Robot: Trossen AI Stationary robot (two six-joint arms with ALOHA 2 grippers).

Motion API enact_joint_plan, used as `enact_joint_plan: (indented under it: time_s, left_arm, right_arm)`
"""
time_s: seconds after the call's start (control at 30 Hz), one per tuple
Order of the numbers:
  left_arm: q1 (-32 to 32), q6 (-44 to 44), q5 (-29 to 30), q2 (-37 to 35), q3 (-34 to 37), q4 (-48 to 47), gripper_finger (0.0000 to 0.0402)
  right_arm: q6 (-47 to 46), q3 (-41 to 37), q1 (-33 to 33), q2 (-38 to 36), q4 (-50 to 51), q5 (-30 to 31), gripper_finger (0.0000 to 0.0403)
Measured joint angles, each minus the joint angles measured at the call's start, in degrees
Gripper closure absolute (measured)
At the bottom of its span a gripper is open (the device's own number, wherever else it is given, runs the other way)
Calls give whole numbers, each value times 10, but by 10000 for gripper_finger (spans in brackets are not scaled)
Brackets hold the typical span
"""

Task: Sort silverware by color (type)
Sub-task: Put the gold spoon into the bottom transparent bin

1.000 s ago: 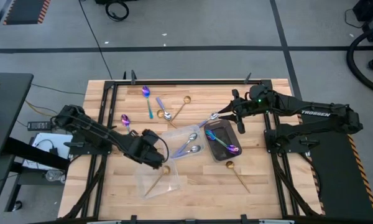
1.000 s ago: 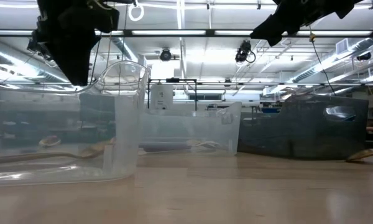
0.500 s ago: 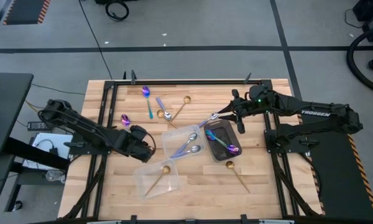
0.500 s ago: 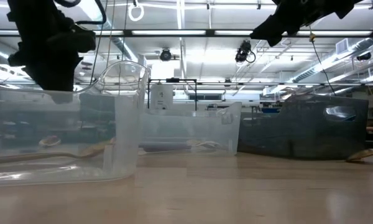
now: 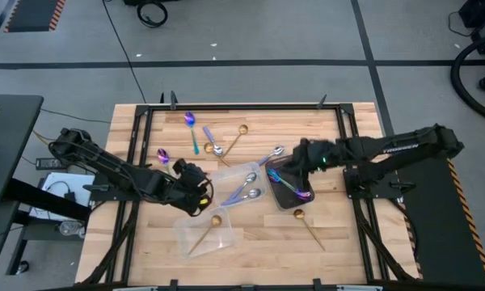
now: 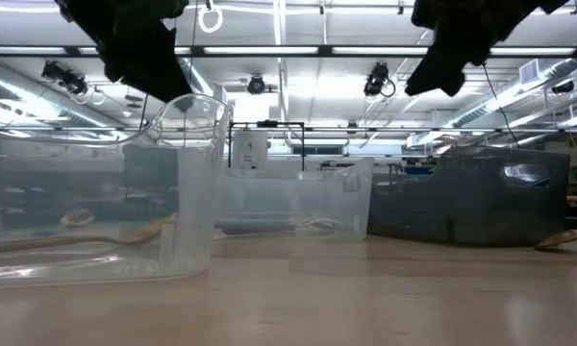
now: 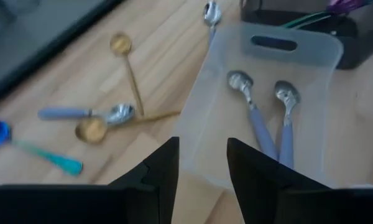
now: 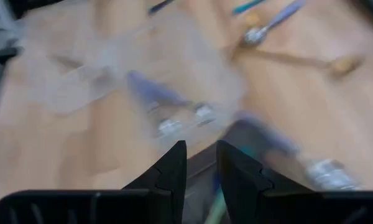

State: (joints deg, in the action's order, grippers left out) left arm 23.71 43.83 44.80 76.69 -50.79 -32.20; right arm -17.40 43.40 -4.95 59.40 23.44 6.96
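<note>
While the slatted pale wooden desk (image 5: 250, 242) glows warm under the lights, the left end effector (image 7: 202, 163) hangs over the near rim of a clear, soft-cornered plastic container (image 7: 311, 53), fingers parted narrowly and holding nothing. Inside it lie two shiny silver spoons with lilac handles (image 7: 267, 118), side by side. Just beside it on the bare wood, a slim gold spoon (image 7: 125, 62) crosses another silver spoon (image 7: 90, 113). Across the desk, the right end effector (image 5: 299, 156) sits over the dark rectangular tray (image 5: 281, 196), fingers narrowly apart, empty; iridescent purple-teal utensils (image 5: 295, 187) rest in that tray. A second clear container (image 5: 226, 239) holds one gold spoon (image 5: 206, 228).
</note>
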Motion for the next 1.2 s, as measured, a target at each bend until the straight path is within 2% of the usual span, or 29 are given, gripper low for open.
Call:
enact_joint_plan:
  time_s: [0.3,0.5,0.63,0.9,1.2]
  left_arm:
    - [21,-113,6,0,0,62,260]
    - [10,-316,-6,-9,-1,204,260]
    - [-6,-398,-31,-35,-1,256,260]
    - [-47,-405,-35,-49,0,265,260]
    - [-81,-388,-36,-49,0,267,260]
  right_arm:
    - [-240,1,-156,47,89,23,309]
    - [-384,17,-237,96,118,58,309]
    - [-466,50,-273,141,155,61,309]
    - [-559,134,-314,244,268,25,309]
    - [-600,139,-334,355,284,-32,309]
